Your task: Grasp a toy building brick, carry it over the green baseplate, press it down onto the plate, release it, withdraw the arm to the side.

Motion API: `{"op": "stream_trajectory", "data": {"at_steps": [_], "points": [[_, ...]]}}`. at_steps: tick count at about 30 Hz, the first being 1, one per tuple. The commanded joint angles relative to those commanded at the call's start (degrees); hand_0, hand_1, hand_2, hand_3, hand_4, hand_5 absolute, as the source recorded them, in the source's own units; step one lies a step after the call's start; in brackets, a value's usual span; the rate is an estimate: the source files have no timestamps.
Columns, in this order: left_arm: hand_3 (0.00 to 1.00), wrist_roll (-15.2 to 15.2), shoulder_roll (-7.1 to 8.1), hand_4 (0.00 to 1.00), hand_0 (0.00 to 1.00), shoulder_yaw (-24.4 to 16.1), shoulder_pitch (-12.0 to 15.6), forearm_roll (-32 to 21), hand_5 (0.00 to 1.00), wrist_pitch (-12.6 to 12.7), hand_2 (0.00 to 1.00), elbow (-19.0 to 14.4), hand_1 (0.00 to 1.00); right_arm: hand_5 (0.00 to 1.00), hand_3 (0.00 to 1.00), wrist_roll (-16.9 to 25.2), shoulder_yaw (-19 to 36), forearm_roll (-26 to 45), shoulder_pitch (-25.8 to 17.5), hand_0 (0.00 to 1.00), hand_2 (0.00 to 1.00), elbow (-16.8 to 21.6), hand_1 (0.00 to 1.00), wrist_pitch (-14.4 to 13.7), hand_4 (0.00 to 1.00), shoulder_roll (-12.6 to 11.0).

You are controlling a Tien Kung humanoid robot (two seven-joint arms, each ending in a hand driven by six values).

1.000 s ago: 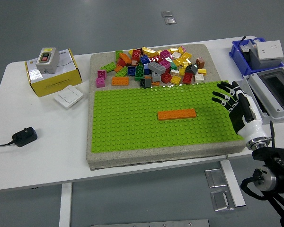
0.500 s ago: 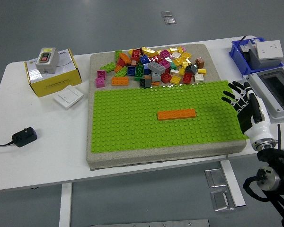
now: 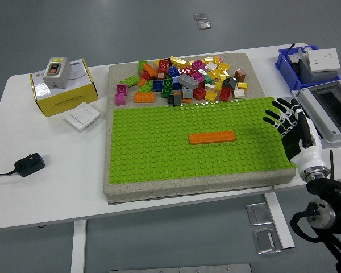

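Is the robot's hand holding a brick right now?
No. The right hand is open and empty at the green plate's right edge. The orange brick lies on the plate.

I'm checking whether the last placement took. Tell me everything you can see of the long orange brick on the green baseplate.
The long orange brick is a flat, narrow plastic-looking plate with two rows of studs on top. It lies flat on the green baseplate, right of centre, its long side running left to right, about parallel to the plate's near edge. It looks seated level, alone on the plate, apart from the loose brick pile behind. Nothing touches it; the right hand is open at the plate's right edge.
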Motion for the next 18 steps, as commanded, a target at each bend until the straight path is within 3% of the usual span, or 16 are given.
{"op": "stream_trajectory", "data": {"at_steps": [7, 18], "points": [[0.631, 0.9, -0.27, 0.339, 0.665, -1.2, 0.2, 1.5, 0.543, -0.2, 0.639, 0.0, 0.665, 0.650, 0.620, -0.2, 0.2, 1.0, -0.1, 0.614, 0.695, 0.0, 0.610, 0.6, 0.520, 0.1], [0.633, 0.4, 0.02, 0.340, 0.665, 0.0, 0.0, 0.5, 0.543, -0.1, 0.641, 0.0, 0.665, 0.641, 0.623, 0.0, 1.1, 0.8, -0.2, 0.610, 0.694, 0.1, 0.608, 0.5, 0.505, 0.5]]}}
